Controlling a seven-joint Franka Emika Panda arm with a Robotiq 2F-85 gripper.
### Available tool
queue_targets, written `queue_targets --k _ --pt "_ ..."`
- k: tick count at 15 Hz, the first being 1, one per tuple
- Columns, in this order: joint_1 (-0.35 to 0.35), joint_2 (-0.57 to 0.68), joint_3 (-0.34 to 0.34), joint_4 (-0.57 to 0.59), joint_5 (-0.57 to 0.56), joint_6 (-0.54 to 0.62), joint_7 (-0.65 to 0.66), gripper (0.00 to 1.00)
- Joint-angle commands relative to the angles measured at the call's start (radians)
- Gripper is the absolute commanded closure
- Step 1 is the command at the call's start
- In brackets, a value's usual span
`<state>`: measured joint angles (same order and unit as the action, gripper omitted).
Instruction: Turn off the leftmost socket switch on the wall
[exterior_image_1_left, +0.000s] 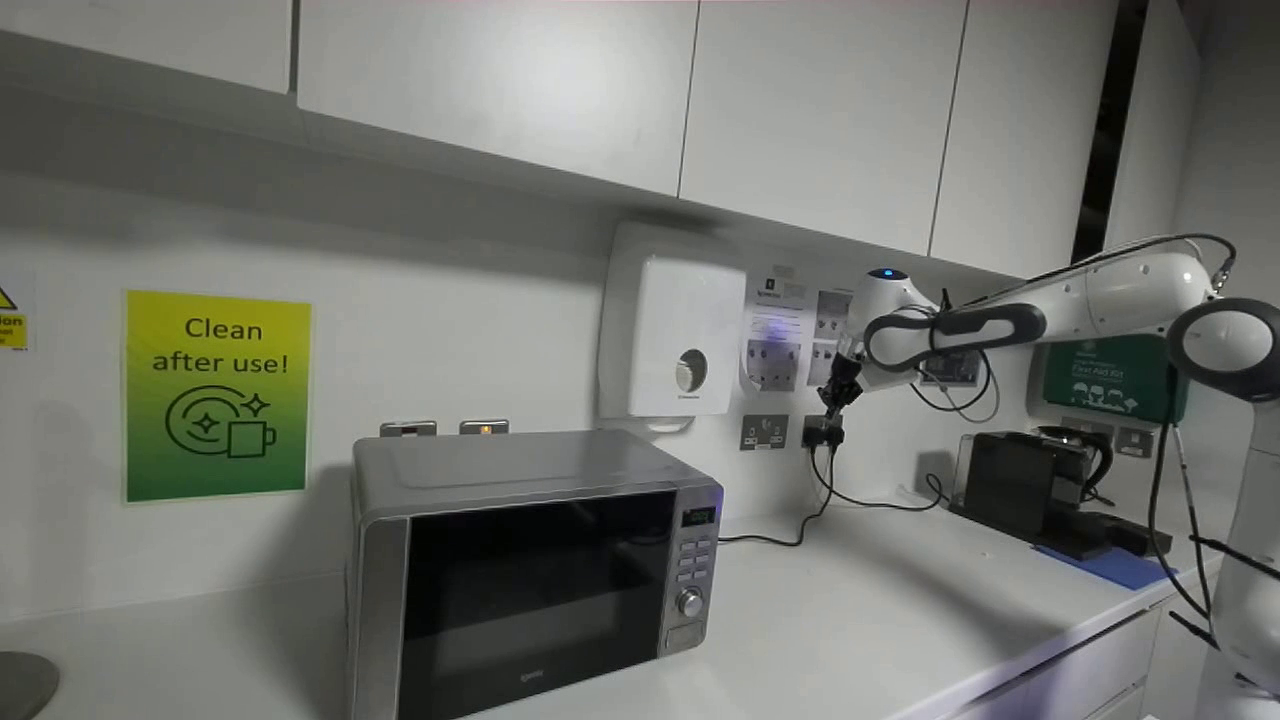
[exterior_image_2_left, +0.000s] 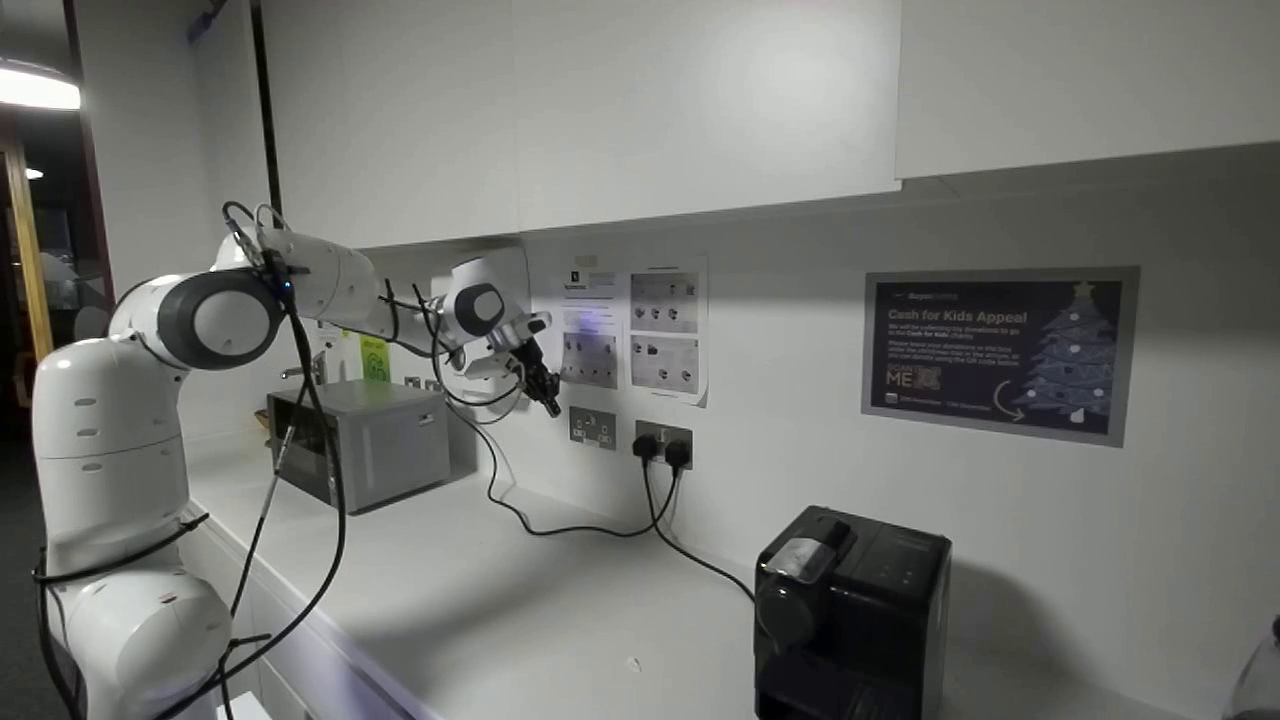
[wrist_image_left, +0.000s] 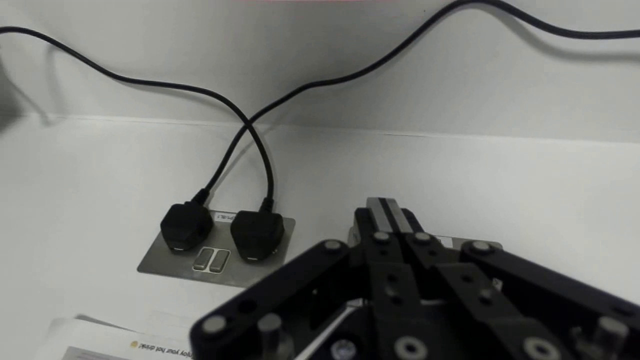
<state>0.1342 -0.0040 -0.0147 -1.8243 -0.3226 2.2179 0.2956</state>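
Two metal double-socket plates are on the wall above the counter. The plate without plugs (exterior_image_1_left: 764, 432) is on the left in both exterior views (exterior_image_2_left: 592, 428). The plugged plate (exterior_image_1_left: 808, 424) is to its right and holds two black plugs (exterior_image_2_left: 662, 452). In the wrist view, which stands upside down, the plugged plate (wrist_image_left: 165, 265) shows two small switches (wrist_image_left: 211, 260) between its plugs. The unplugged plate (wrist_image_left: 460, 243) is mostly hidden there behind my gripper (wrist_image_left: 389, 201), so its switches are hidden. My gripper (exterior_image_2_left: 553, 410) is shut and empty, fingers together, apart from the wall.
A microwave (exterior_image_1_left: 540, 580) stands on the counter (exterior_image_1_left: 860, 580). Two more wall switch plates (exterior_image_1_left: 408, 429) show behind it. A paper towel dispenser (exterior_image_1_left: 672, 330) and posters (exterior_image_2_left: 668, 335) are on the wall. A black coffee machine (exterior_image_2_left: 850, 610) and black cables (exterior_image_2_left: 590, 531) are on the counter. Cupboards (exterior_image_1_left: 820, 120) hang above.
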Motion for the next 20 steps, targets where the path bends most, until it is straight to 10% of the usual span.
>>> queue_targets --k 1,20 --pt "-0.032 -0.112 0.033 -0.071 -0.017 -0.087 -0.015 1.00" --pt "-0.055 -0.300 0.066 -0.086 0.053 -0.390 -0.195 1.00"
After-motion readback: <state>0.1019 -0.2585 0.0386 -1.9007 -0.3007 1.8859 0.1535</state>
